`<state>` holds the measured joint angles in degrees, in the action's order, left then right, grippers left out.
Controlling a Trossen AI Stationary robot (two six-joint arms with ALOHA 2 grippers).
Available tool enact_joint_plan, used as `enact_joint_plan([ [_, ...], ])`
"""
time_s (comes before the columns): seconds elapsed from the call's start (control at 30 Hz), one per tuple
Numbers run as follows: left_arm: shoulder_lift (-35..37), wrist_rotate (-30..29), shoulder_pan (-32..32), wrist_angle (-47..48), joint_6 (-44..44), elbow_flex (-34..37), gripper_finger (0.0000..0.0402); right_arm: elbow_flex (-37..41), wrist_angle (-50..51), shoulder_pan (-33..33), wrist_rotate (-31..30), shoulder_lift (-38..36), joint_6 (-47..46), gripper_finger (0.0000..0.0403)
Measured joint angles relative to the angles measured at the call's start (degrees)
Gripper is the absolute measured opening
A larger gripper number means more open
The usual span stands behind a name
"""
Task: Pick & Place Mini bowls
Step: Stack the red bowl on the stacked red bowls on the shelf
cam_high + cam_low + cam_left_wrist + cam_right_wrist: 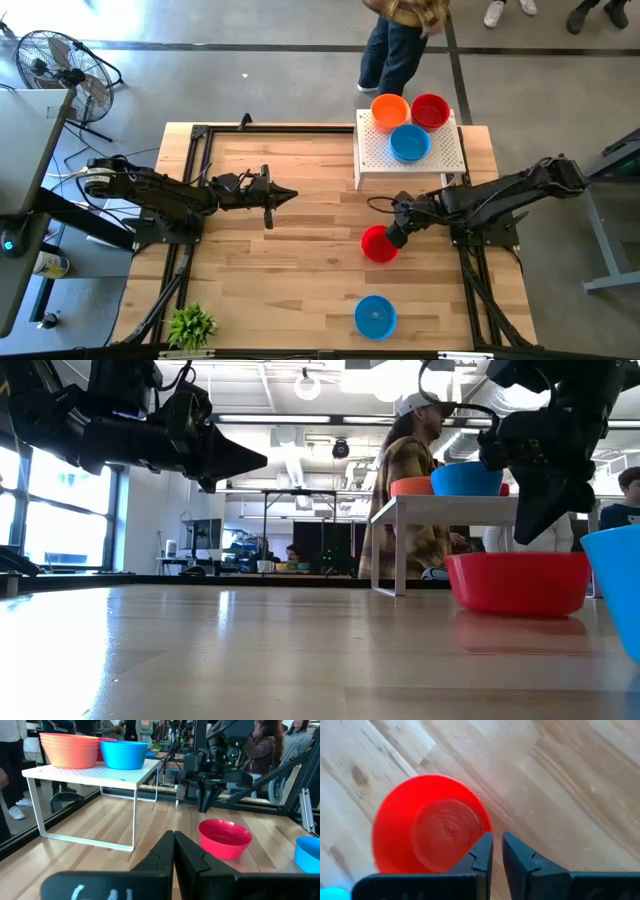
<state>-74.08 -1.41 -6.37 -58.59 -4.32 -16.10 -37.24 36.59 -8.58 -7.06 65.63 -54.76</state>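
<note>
At the right centre of the high view, the right claw (393,238) hangs just above the rim of a red mini bowl (379,244) that sits upright on the wooden worktop (290,250). Its 2 fingers (482,852) are parted by only a narrow slit and grip nothing; the bowl's rim lies just beside them, not between them. A blue mini bowl (375,316) stands alone near the lower edge of the frame, well apart from the red one. On the white perforated stand (440,155) at the upper right sit 3 stacks of bowls: orange, red and blue. The left claw (285,196) waits at left centre above bare worktop, fingers pressed together and empty. A person (400,40) stands beyond the top edge of the worktop.
</note>
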Motion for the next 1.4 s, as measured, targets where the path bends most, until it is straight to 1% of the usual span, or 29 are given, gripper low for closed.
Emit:
enact_joint_plan([
  [0.1,0.00,-0.02,0.00,-0.02,0.00,0.00,0.0002,-0.43,-0.79,0.00,0.10,-0.02,3.08,0.0045],
  [0.23,0.00,-0.04,0.00,-0.02,0.00,0.00,0.0002,-0.43,-2.62,0.72,1.93,0.73,7.57,0.0087],
  [0.4,0.00,-0.05,0.00,-0.09,0.00,0.00,0.0002,-0.49,-7.74,3.73,5.43,5.17,16.83,0.0133],
  [0.47,0.00,-0.09,0.00,-0.06,0.00,0.00,0.0002,-1.37,-8.30,4.96,6.61,7.45,20.34,0.0142],
  [0.57,0.00,-0.09,0.00,-0.06,-0.02,0.00,0.0002,-3.69,-8.29,5.88,7.13,10.76,26.26,0.0144],
  [0.73,0.00,-0.17,0.00,-0.02,0.00,0.00,0.0002,-7.81,-7.77,5.98,8.15,16.59,35.94,0.0135],
  [0.87,0.00,-0.16,0.00,0.00,0.00,0.00,0.0002,-10.55,-6.04,5.99,9.47,21.47,42.87,0.0117],
  [0.97,0.00,-0.15,0.00,0.09,0.00,0.00,0.0002,-12.23,-4.43,5.99,10.46,24.30,46.17,0.0093],
  [1.03,0.00,-0.15,0.00,0.09,0.00,0.00,0.0002,-13.10,-3.84,5.99,11.20,25.57,48.00,0.0065],
  [1.1,0.00,-0.15,0.00,0.09,0.00,0.00,0.0002,-13.58,-2.92,5.99,12.31,26.39,49.57,0.0029],
  [1.17,0.00,-0.15,0.00,0.09,0.00,0.00,0.0002,-13.86,-2.17,5.99,12.84,26.58,50.48,0.0009],
  [1.27,0.00,-0.15,0.00,0.11,0.00,0.00,0.0002,-13.88,-1.58,6.27,13.93,25.96,50.42,0.0012],
  [1.33,0.00,-0.15,0.00,0.09,0.00,0.00,0.0002,-14.03,-1.04,6.47,15.75,24.96,49.50,0.0005],
  [1.4,0.00,-0.13,0.00,0.07,0.00,0.00,0.0002,-15.24,0.25,6.45,16.02,23.82,49.25,0.0004],
])
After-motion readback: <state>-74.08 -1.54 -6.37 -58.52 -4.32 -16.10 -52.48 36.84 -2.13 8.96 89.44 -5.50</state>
